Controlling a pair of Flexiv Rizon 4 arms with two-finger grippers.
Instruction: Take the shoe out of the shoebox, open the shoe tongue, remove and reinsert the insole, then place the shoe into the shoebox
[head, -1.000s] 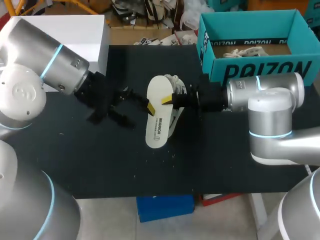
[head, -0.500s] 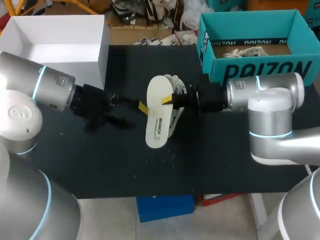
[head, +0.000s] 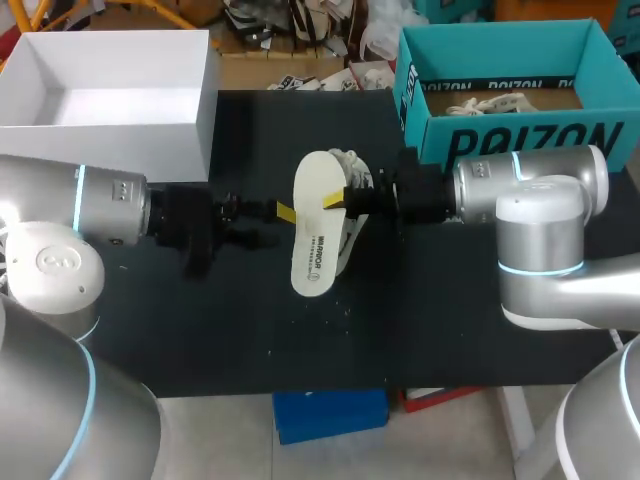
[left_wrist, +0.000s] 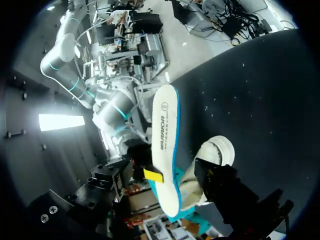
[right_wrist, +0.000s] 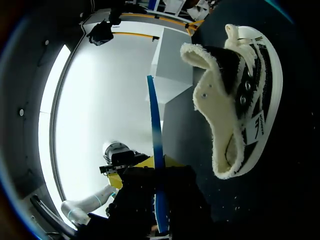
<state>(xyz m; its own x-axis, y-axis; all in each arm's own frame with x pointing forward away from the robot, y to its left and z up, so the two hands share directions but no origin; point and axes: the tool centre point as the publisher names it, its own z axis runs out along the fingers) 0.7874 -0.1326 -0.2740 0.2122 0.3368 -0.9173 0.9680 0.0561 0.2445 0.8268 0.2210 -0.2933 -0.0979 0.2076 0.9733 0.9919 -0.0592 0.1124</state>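
1. Right gripper is clamped on the white insole, holding it roughly flat over the black table, long axis running near to far.
2. Left gripper, fingers apart and empty, sits just beside the insole.
3. Shoe lies below the insole, on the right arm's side, roughly parallel to it.
4. Teal shoebox stands farthest, at the table's far right; the right arm looks nearer to both.
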